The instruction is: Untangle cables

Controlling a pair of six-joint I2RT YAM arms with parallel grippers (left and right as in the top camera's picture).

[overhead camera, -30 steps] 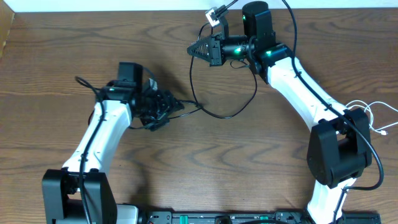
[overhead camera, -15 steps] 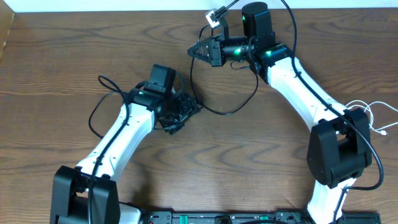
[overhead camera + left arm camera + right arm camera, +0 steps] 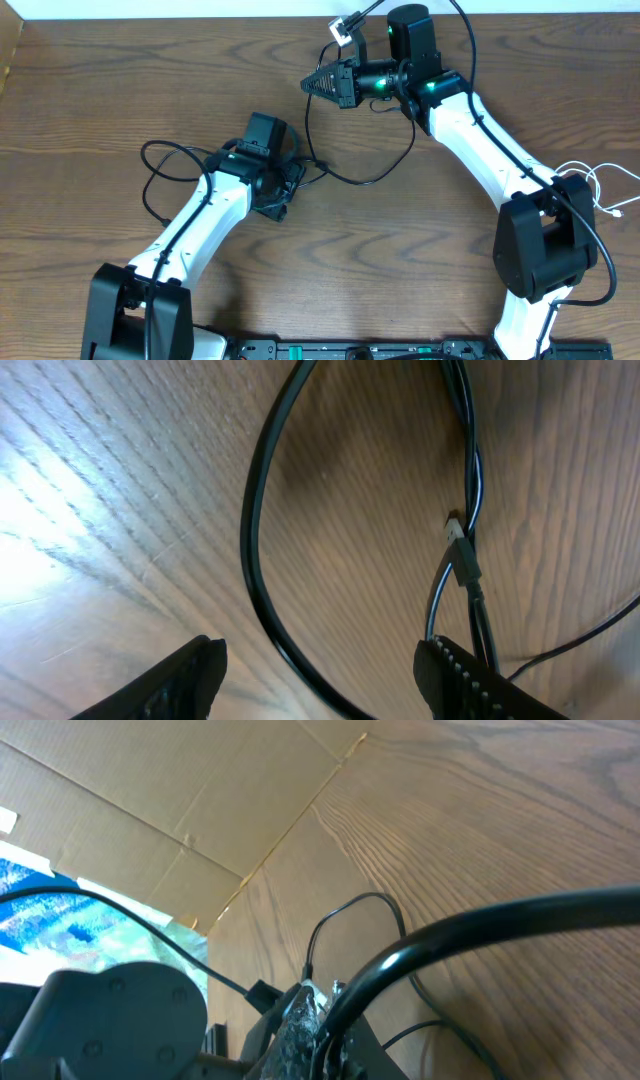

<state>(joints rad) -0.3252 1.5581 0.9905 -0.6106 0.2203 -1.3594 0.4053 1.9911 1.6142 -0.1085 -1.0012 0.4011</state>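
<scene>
A black cable [image 3: 345,181] hangs from my right gripper [image 3: 312,82], which is shut on it above the back of the table. The cable drops to the wood, then loops right and back up. My left gripper [image 3: 283,200] hovers open over the loop's left end. In the left wrist view a thick black strand [image 3: 262,560] curves between the open fingers [image 3: 200,665] untouched. Thin black cords with a small plug [image 3: 462,552] lie beside the right finger. In the right wrist view the black cable [image 3: 480,920] arches out of the shut gripper [image 3: 325,1015]. A white cable [image 3: 603,190] lies at the right edge.
A black cord [image 3: 160,170] loops on the wood left of the left arm; I cannot tell whether it is the arm's own wire. A pale plug [image 3: 349,25] sits near the back edge. Cardboard [image 3: 150,810] stands beyond the table.
The left arm swung right towards the cable loop, then settled slightly back; the cord loop on its left spread out. The right arm has not moved.
</scene>
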